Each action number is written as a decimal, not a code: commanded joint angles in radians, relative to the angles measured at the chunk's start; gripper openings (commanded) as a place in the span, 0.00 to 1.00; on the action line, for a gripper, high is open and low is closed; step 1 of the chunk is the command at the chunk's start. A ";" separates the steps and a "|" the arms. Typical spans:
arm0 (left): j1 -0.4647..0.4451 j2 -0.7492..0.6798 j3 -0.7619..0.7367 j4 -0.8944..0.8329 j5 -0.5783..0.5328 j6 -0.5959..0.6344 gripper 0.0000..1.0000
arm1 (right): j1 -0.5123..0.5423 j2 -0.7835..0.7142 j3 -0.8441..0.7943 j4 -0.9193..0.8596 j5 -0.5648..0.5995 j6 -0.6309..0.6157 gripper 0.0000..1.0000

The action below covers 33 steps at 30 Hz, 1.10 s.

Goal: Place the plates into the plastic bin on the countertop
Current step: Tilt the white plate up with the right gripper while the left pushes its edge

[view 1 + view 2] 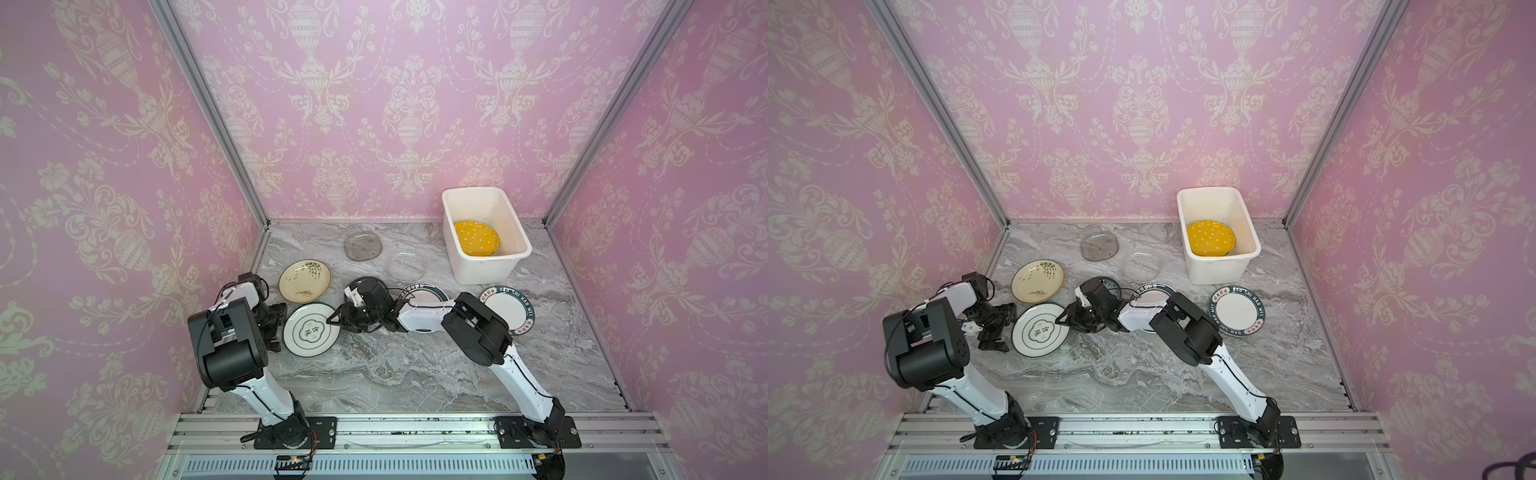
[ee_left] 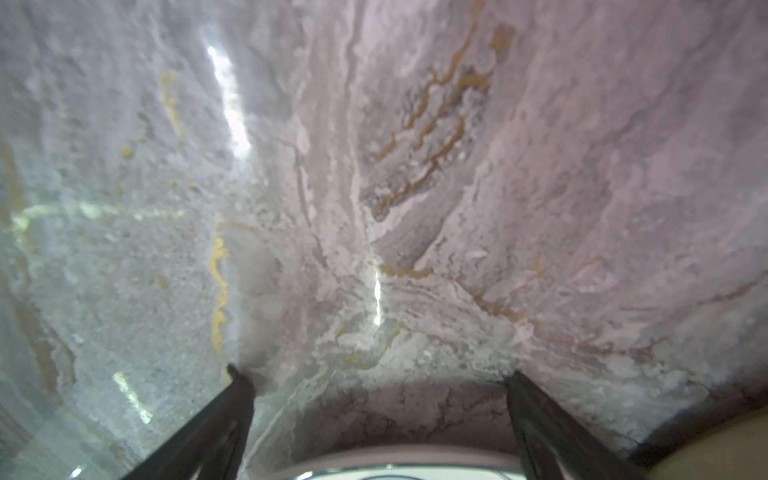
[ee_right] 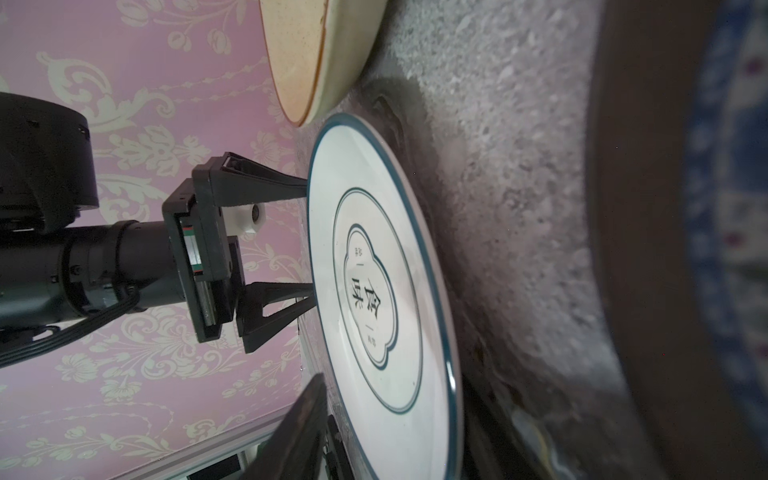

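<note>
Right gripper (image 1: 333,322) sits at the right rim of the white dark-rimmed plate (image 1: 311,330) on the countertop (image 1: 415,374); both fingers show at the wrist, one on each side of the plate. Left gripper (image 1: 277,328), spread wide, touches the opposite rim. Orange plate (image 1: 476,238) lies in the plastic bin (image 1: 484,272); the right arm mostly covers a teal plate (image 1: 1112,284)

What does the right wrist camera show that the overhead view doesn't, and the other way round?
Only the right wrist view: a low, side-on look at the left gripper, fingers spread at the rim of the white plate. Only a top view: the bin holding the orange plate, the smoky glass plate, the clear glass plate. Both: the white plate, the cream plate beside it, the left gripper.
</note>
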State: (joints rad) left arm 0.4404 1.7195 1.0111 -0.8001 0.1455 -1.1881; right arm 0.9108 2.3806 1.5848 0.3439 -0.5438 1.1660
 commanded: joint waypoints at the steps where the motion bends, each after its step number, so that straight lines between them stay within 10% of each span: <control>1: -0.028 0.050 -0.044 0.119 0.097 -0.025 0.96 | 0.010 0.014 0.032 0.036 -0.024 0.006 0.40; 22: -0.035 -0.050 -0.092 0.088 0.118 -0.007 0.96 | 0.031 -0.094 -0.022 -0.068 0.009 -0.029 0.10; 33: -0.034 -0.329 -0.101 -0.044 -0.030 0.023 0.99 | 0.036 -0.324 -0.119 -0.367 0.064 -0.116 0.07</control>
State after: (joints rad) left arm 0.4088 1.4738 0.9363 -0.7929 0.1513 -1.1759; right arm 0.9371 2.1704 1.4944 0.0628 -0.5045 1.1088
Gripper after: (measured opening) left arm 0.985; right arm 0.080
